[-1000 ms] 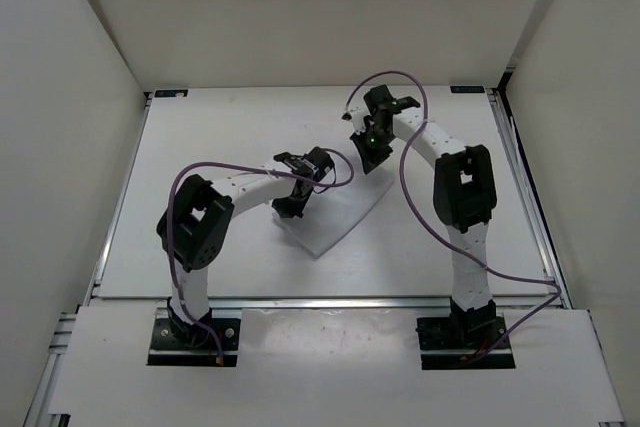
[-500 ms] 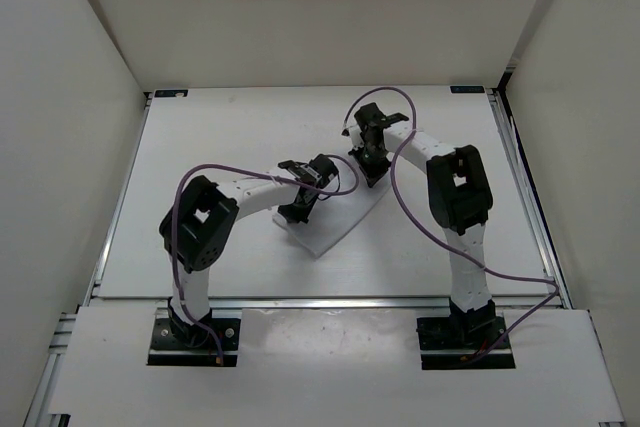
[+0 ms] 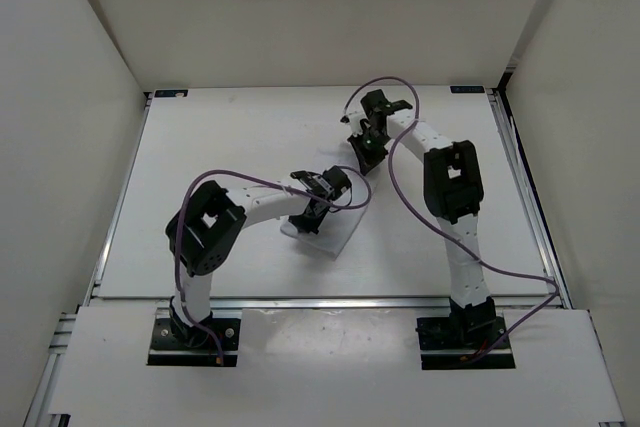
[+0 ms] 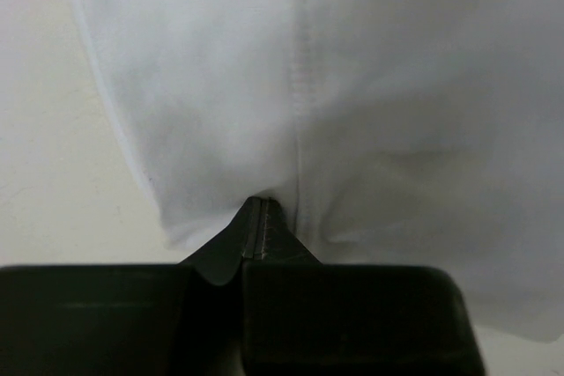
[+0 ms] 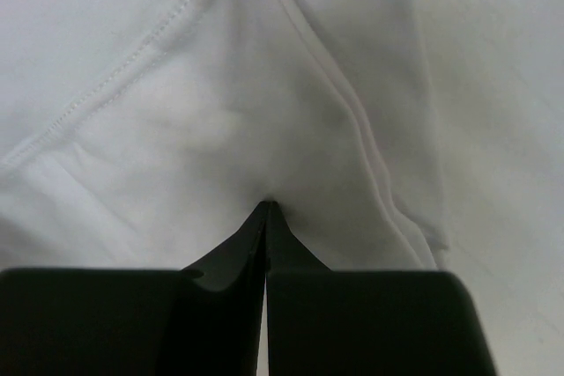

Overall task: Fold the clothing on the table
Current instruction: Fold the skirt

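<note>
Presently the clothing (image 3: 338,232) lies bunched near the middle of the table (image 3: 220,147), partly folded. Left gripper (image 4: 256,210) is clamped tight on a seamed fold; right gripper (image 5: 266,210) likewise pinches fabric. Judged: fold under way; laying flat and release outstanding.

A robotics laboratory test cell: a matte off-white rectangular tabletop (image 3: 230,137), edged by slotted aluminium rails (image 3: 528,209), sits boxed in on three sides by plain white upright wall panels (image 3: 60,147). Two white-and-black jointed robot arms, the left arm (image 3: 205,237) and the right arm (image 3: 455,182), stand bolted to black metal base plates (image 3: 195,340) on a framing rail at the near edge. Thin purple cables (image 3: 384,80) loop in the open along each arm, and a camera looks down from above on the enclosed research rig.
</note>
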